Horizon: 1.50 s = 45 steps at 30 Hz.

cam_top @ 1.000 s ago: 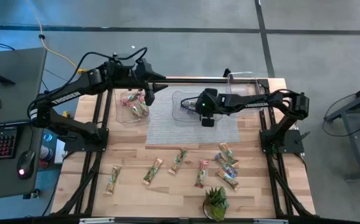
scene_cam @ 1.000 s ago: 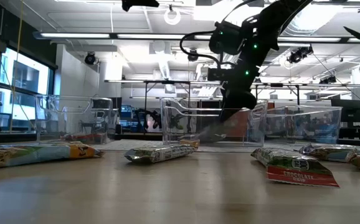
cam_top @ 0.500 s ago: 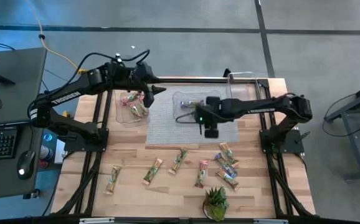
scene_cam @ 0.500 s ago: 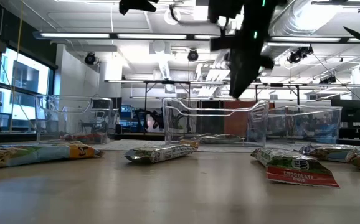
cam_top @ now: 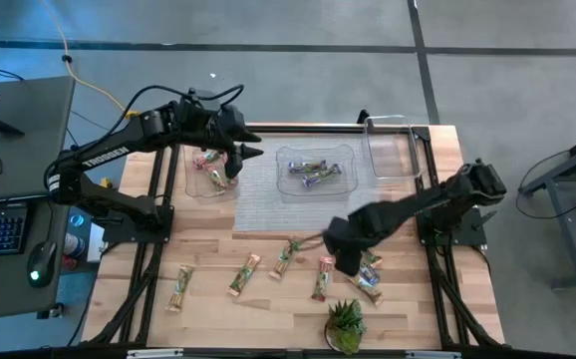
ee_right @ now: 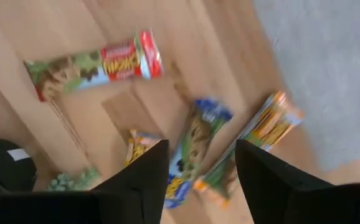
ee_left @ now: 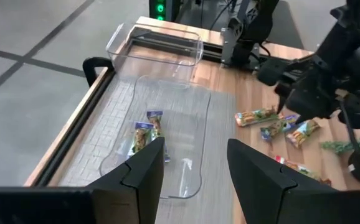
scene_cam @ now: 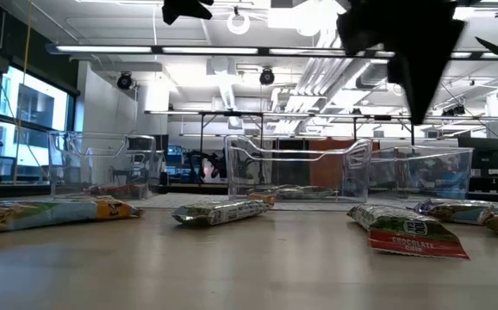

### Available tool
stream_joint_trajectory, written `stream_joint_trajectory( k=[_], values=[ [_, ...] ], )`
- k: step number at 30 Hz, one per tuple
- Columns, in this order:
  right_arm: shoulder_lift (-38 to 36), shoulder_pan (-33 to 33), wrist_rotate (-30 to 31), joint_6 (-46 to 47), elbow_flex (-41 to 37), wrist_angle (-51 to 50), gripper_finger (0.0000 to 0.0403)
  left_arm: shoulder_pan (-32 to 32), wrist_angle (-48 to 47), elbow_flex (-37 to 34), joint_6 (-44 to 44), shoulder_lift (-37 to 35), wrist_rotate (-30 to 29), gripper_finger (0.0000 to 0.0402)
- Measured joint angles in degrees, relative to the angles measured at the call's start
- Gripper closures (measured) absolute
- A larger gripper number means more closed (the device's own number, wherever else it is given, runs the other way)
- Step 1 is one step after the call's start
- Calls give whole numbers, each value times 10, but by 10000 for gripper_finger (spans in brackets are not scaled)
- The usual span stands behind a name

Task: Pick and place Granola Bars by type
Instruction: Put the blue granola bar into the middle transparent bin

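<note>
Several loose granola bars lie flat on the near half of the table: single ones and a cluster to their right. My right gripper hovers open over that cluster. In its wrist view a purple-blue bar lies below, between the fingers, with a green-and-red bar and a tan-orange bar beside it. My left gripper hangs open and empty above the left tray.
Three clear trays stand at the far side. The left one holds bars, the middle tray holds purple-blue bars, and the right tray shows none. A grey mat lies under the middle. A small potted plant stands near the front edge.
My right gripper has risen out of the middle tray and swung toward the table's near edge, coming over the cluster of loose bars at the near right. Purple-blue bars lie in the middle tray where it was.
</note>
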Motion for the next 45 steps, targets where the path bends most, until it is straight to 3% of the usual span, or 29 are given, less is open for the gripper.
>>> stream_joint_trajectory(
  k=[6,15,30,34,43,45],
  values=[
    [0,50,1,108,-80,58,236,0,-5,0,15,0,0,234],
    [0,73,21,138,-191,221,236,0,-12,0,16,0,0,234],
    [0,82,36,125,-207,158,238,0,-13,0,16,0,-3,234],
    [0,82,13,123,-207,160,267,0,-13,0,16,0,-3,234],
    [-1,82,9,92,-206,178,387,0,-13,0,16,0,-2,234],
    [-1,78,9,84,-203,185,397,0,-13,0,16,0,-2,234]
  ],
)
